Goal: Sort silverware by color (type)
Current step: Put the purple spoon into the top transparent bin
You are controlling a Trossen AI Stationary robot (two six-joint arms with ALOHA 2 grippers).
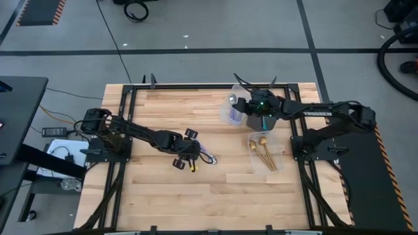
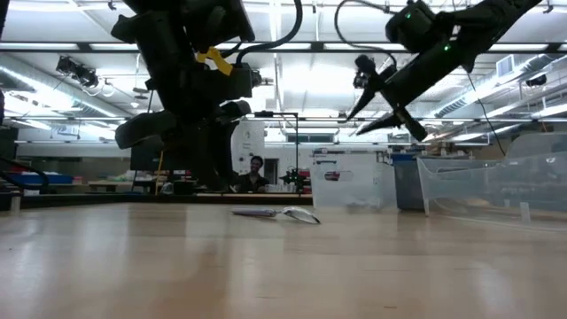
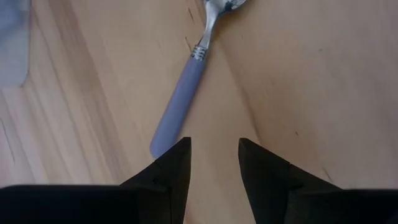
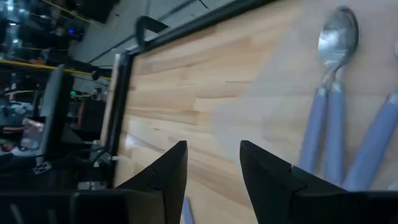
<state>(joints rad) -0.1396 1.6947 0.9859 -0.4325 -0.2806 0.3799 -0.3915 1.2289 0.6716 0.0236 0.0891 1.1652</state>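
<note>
Your left gripper (image 3: 214,155), fingers spread and empty, hovers by the lavender-handled steel spoon (image 3: 186,87); bare wood lies toward six o'clock. Your right gripper (image 4: 213,163), likewise spread, hangs over the clear plastic container (image 1: 236,109) at one o'clock.

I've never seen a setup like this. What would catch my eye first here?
Probably the two dark arms over the wooden table. The left end effector hovers open just above a lone blue-handled spoon mid-table. The right end effector hangs open over a clear container holding similar spoons; gold spoons lie nearby.

Smooth pale wood table (image 3: 311,93); spoon (image 3: 186,87) glossy metal (matt lilac handle).
</note>
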